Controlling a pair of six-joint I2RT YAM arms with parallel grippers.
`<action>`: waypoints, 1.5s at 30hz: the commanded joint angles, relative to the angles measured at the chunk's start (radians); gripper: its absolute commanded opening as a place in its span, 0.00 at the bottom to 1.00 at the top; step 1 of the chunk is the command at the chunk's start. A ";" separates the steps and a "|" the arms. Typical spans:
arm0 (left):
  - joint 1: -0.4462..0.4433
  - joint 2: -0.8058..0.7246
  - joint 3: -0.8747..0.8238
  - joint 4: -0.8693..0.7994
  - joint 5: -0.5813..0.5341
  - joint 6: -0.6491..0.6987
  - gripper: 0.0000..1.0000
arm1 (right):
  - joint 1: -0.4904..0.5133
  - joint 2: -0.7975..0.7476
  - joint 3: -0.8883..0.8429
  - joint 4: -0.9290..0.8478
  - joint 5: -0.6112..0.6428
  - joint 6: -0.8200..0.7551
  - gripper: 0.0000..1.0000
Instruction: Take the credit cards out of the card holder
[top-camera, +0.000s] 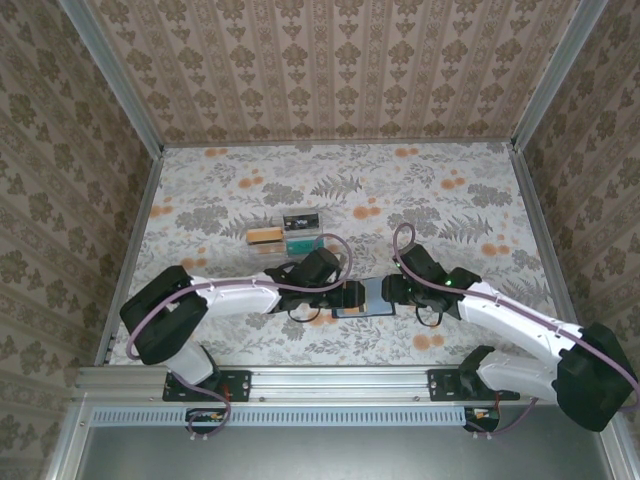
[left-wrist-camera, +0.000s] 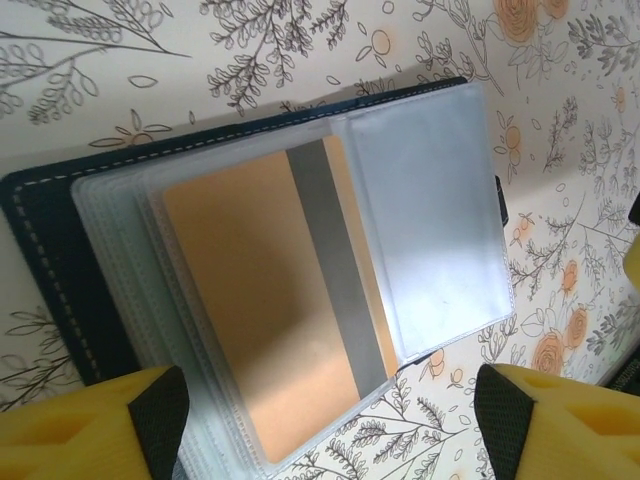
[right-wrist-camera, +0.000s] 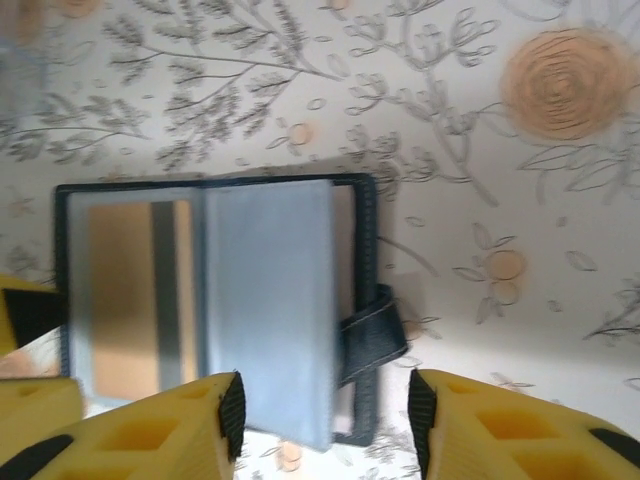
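The left gripper (left-wrist-camera: 325, 445) stands wide open along the bottom edge of its wrist view, clasping nothing; its fingers (left-wrist-camera: 85, 425) flank the lower rim of the opened card holder (left-wrist-camera: 45, 260) at mid-frame; an orange credit card (left-wrist-camera: 250, 310) with a grey stripe sits inside a clear sleeve (left-wrist-camera: 430, 210); the right gripper (right-wrist-camera: 325, 415) also gapes empty, the holder's strap (right-wrist-camera: 372, 335) just above its gap; from above, the holder lies lower centre on the floral table (top-camera: 450, 190), a clear box (top-camera: 285, 232) to its upper left.

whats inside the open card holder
An orange card with a grey stripe, in the top one of the stacked sleeves. Lower ones are covered, so other cards are hidden.
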 joint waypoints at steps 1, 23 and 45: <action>0.003 -0.070 -0.004 -0.063 -0.046 0.018 0.74 | 0.002 -0.001 -0.010 0.066 -0.116 -0.016 0.43; 0.014 0.076 0.054 -0.190 -0.074 0.029 0.04 | -0.083 0.246 -0.094 0.407 -0.438 0.070 0.19; 0.007 0.077 0.039 -0.179 -0.067 0.013 0.04 | -0.119 0.383 -0.111 0.535 -0.556 0.097 0.21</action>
